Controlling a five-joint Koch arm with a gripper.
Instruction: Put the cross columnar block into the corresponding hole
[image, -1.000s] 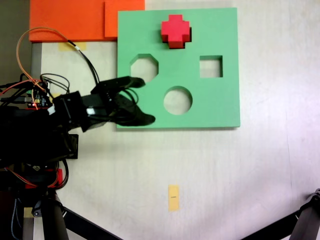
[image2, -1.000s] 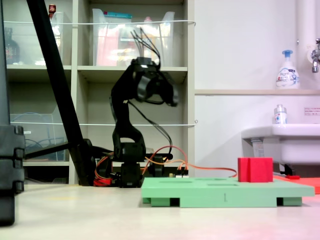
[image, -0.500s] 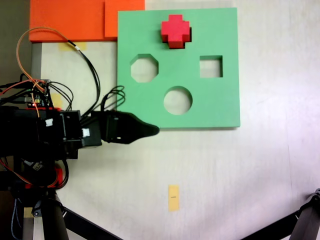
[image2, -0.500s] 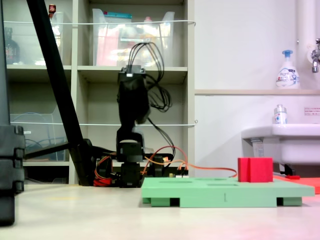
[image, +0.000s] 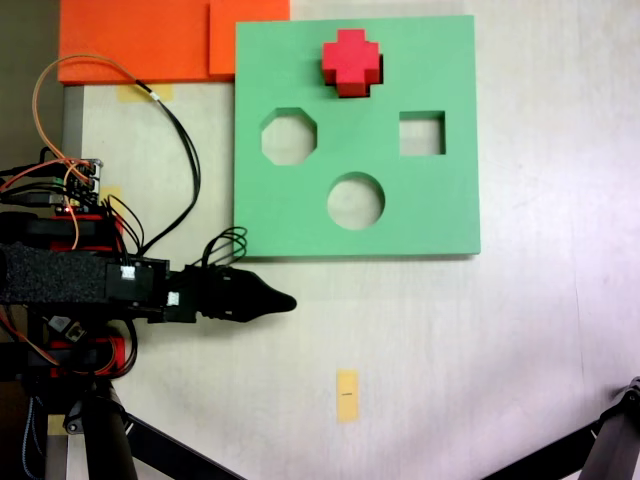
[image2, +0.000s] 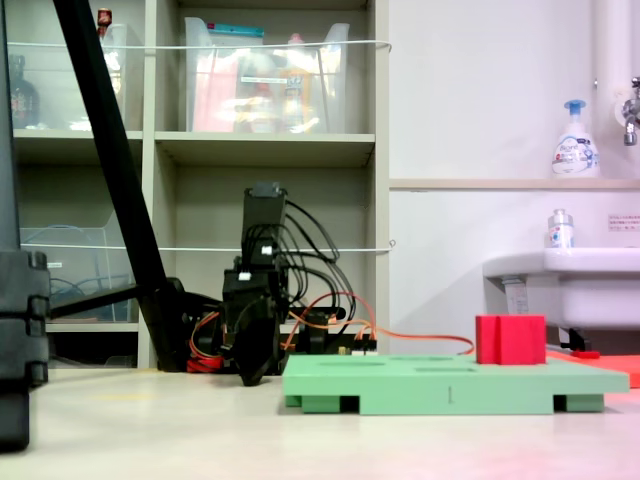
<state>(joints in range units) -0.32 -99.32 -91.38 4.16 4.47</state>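
The red block (image: 351, 62) stands in the board (image: 440, 200) near its far edge in the top-down fixed view, and its plus outline suggests it sits in the cross hole, though the side fixed view shows the block (image2: 510, 340) rising well above the board (image2: 450, 385), so how deep it is seated is hard to judge. The octagonal, square and round cutouts lie open. The arm is folded low beside the board's near left corner, the gripper (image: 280, 302) pointing mostly down, its tip near the table, apart from the board and well away from the block. Its jaws taper to a single dark tip, so I cannot tell whether they are spread or pressed together. This looks like a rest pose with the task done.
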